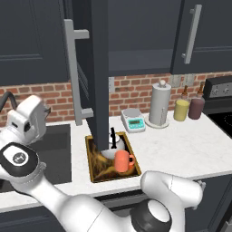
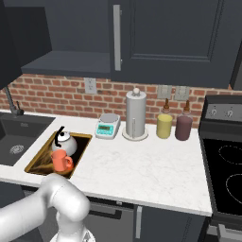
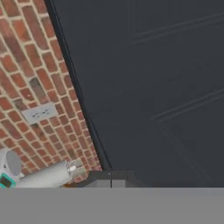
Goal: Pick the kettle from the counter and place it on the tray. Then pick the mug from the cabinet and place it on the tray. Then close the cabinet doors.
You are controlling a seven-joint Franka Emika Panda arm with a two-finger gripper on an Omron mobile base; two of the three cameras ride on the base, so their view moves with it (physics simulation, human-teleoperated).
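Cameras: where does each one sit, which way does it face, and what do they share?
Left base view: behind the arm's left, facing the open door, tray, sink; white arm low.
Right base view: behind its right, facing the counter and stove; arm at lower left.
Hand view: tilted, close against a navy door panel and brick.
Both base views share the kettle and mug on the tray.

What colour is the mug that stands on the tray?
Coral-orange. The mug shows best in the left base view, on the tray.
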